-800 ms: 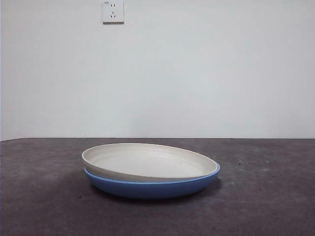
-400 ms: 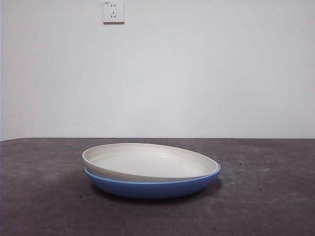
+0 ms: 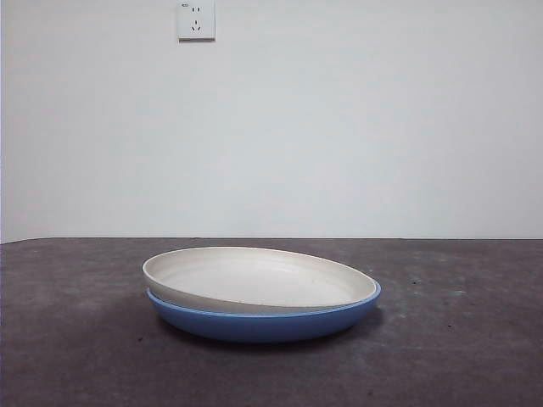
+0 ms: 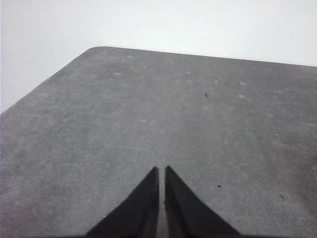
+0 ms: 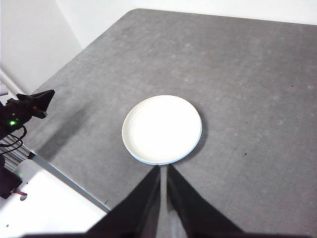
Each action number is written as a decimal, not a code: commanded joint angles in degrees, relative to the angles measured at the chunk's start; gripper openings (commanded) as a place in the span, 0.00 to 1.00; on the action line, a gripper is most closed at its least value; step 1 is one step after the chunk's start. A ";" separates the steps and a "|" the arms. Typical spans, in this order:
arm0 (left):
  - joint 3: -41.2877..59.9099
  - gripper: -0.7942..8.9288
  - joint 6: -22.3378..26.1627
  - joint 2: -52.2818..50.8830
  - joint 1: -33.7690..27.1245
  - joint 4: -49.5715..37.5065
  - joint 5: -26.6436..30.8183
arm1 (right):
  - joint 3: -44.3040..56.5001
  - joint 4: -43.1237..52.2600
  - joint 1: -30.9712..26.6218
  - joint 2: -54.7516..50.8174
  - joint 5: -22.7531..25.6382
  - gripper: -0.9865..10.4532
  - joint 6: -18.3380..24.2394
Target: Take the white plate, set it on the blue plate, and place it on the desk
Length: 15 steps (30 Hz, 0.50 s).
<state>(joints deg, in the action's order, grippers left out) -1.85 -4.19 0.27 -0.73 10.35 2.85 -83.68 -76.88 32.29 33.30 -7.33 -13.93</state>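
Observation:
The white plate lies inside the blue plate on the dark grey desk, tilted a little with its left rim raised. In the right wrist view the white plate covers the blue plate, which shows only as a thin rim. My right gripper is shut and empty, high above the plates. My left gripper is shut and empty over bare desk; no plate shows in its view. Neither gripper shows in the front view.
A wall socket sits high on the white wall. The other arm's black tip reaches in over the desk and a white base lies beyond the desk's edge in the right wrist view. A desk corner shows in the left wrist view.

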 commanded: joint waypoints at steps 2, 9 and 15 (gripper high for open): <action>1.16 0.10 -0.46 -0.11 0.00 0.35 -0.35 | -0.66 -3.93 0.48 0.26 0.09 0.10 -0.39; 1.16 0.10 -0.46 -0.11 0.00 0.35 -0.35 | -0.63 -3.93 -1.70 0.09 0.39 0.10 1.92; 1.16 0.10 -0.46 -0.09 0.00 0.35 -0.35 | 4.98 4.04 -16.68 -2.60 7.56 0.10 12.09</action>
<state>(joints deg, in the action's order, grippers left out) -1.85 -4.19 0.27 -0.73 10.35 2.83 -79.35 -75.85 17.80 31.11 -0.86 -5.54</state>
